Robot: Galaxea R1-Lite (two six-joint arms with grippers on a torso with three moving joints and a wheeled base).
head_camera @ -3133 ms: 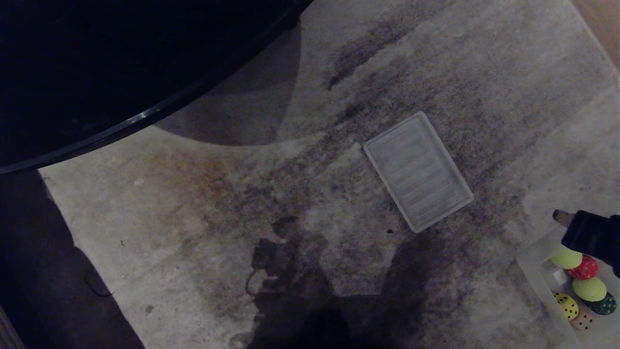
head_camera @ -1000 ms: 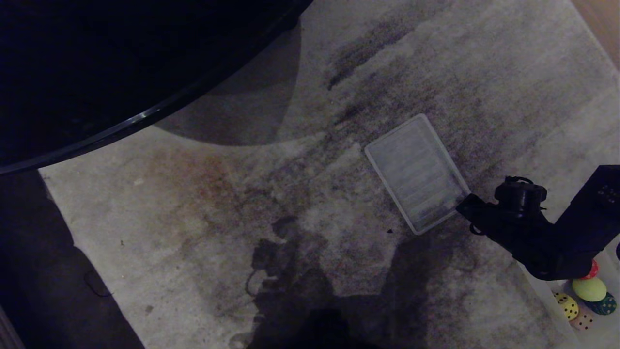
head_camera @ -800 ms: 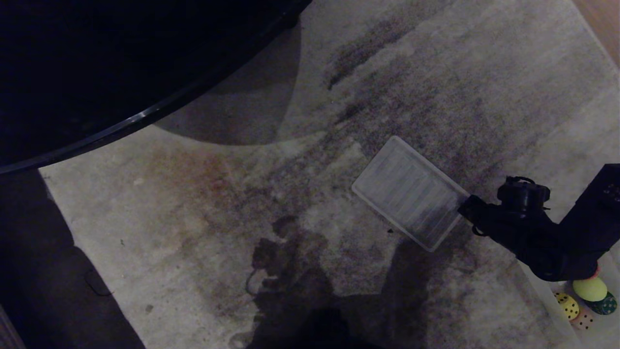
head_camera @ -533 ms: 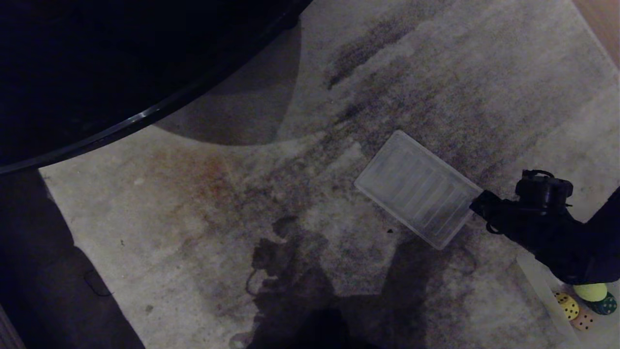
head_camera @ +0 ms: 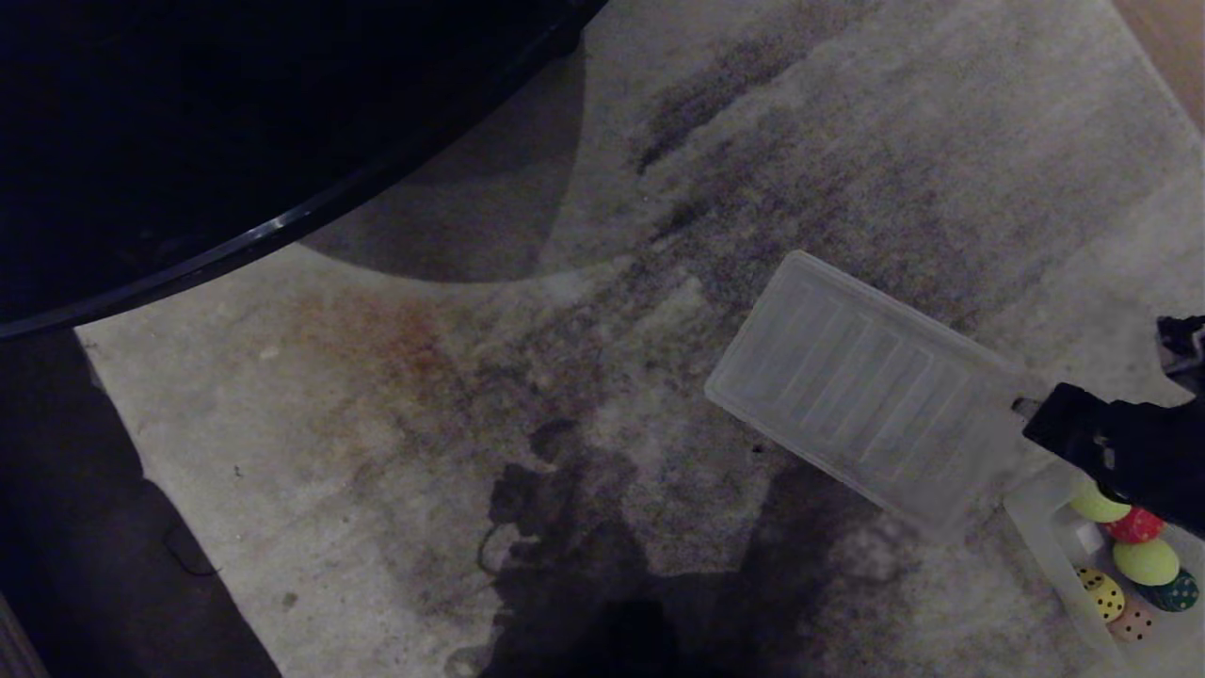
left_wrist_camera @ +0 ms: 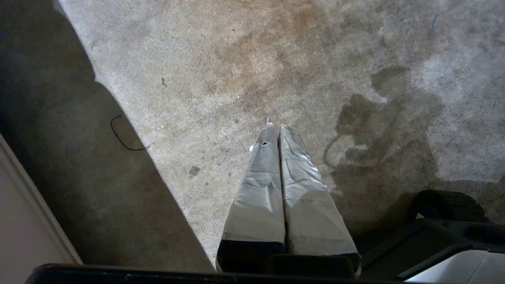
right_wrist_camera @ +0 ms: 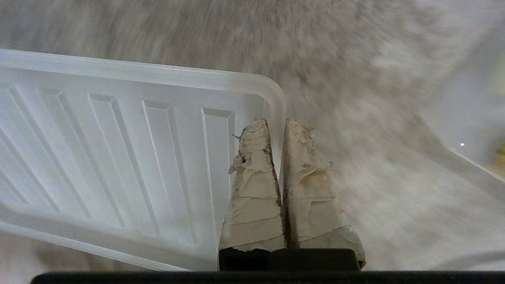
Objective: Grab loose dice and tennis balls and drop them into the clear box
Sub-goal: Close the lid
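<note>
The clear box [head_camera: 1031,513] stands on the carpet at the lower right. Inside it lie two tennis balls [head_camera: 1144,562] and dice in red [head_camera: 1136,524], yellow [head_camera: 1103,593], dark green [head_camera: 1175,591] and peach [head_camera: 1132,623]. My right gripper [head_camera: 1021,410] is shut on the corner rim of the flat ribbed lid [head_camera: 866,395] and holds it off the carpet, just left of the box. In the right wrist view the gripper [right_wrist_camera: 276,126] pinches the lid [right_wrist_camera: 118,157] at its rounded corner. My left gripper [left_wrist_camera: 276,127] hangs shut and empty over bare carpet.
A dark round table edge [head_camera: 282,226] fills the upper left. The stained grey carpet [head_camera: 471,377] spreads across the middle. Wood floor [head_camera: 1177,38] shows at the top right. A thin black cable loop [left_wrist_camera: 122,138] lies on the dark floor beside the carpet.
The right gripper reached the lid's near corner, closed on it, turned it and lifted it. Lid and gripper have moved right toward the box, uncovering the balls there.
</note>
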